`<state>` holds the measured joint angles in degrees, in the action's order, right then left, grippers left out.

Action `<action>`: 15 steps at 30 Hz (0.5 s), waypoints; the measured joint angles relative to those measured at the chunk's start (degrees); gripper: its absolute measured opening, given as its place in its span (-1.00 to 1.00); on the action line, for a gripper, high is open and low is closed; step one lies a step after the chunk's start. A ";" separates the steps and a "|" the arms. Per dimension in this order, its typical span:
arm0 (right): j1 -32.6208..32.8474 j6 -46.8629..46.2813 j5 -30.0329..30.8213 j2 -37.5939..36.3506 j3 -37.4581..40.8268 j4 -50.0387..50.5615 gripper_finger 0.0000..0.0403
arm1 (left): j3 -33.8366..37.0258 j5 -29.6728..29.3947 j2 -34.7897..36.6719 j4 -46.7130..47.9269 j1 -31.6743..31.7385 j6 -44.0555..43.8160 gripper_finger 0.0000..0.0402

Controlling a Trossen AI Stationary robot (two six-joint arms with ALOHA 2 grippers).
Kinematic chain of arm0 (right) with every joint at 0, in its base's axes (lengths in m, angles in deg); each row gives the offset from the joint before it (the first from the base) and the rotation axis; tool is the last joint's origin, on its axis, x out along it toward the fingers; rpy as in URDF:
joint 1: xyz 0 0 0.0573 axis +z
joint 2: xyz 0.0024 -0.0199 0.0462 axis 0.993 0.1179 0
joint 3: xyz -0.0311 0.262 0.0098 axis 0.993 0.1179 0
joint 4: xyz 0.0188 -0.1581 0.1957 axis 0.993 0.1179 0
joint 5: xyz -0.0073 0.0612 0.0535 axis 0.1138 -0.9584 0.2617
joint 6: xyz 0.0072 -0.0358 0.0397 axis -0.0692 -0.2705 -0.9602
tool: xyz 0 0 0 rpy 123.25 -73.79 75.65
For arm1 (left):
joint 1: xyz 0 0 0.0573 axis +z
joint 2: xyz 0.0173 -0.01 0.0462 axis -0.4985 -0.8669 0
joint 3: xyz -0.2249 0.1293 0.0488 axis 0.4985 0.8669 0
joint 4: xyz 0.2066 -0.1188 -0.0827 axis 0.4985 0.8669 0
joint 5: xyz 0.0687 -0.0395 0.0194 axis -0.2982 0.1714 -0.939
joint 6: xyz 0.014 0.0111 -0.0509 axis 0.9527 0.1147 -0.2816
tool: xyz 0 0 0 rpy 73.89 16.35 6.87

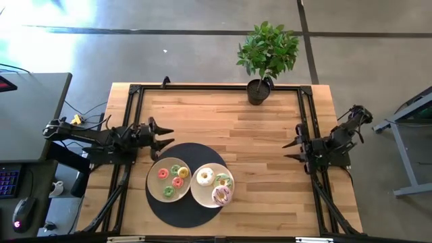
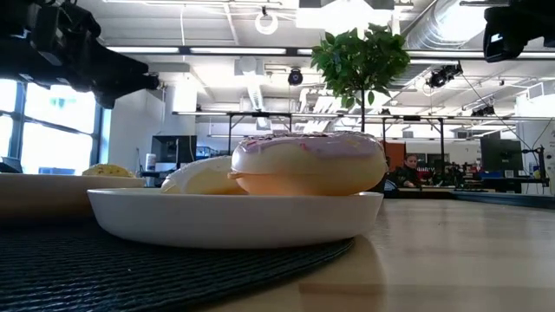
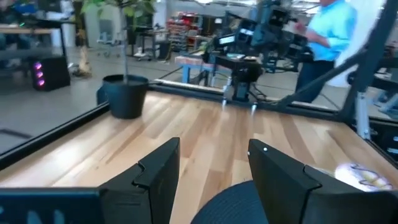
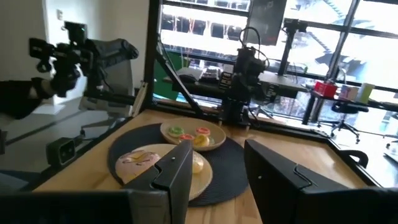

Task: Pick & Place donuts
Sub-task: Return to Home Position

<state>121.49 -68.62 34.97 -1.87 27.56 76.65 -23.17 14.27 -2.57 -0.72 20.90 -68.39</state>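
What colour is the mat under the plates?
Black. The mat shows best in the high view.

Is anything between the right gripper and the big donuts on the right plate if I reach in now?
Nothing visible. Only bare table lies between the right gripper and the right plate holding the big donuts. The potted plant stands at the far edge, off that line; the left gripper waits on the other side.
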 joint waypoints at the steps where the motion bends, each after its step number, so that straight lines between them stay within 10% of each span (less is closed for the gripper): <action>1: 0.00 0.06 -0.52 0.00 0.33 -0.59 -0.29 | 0.02 0.77 0.02 -0.07 0.00 0.57 -0.06; 15: -0.02 1.75 -9.28 -0.01 7.27 -10.29 -0.29 | 0.13 0.36 -0.04 0.43 0.00 -0.51 -0.06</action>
<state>121.47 -66.87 25.68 -1.87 34.82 66.36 -23.04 14.63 -2.61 -0.29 20.90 -68.90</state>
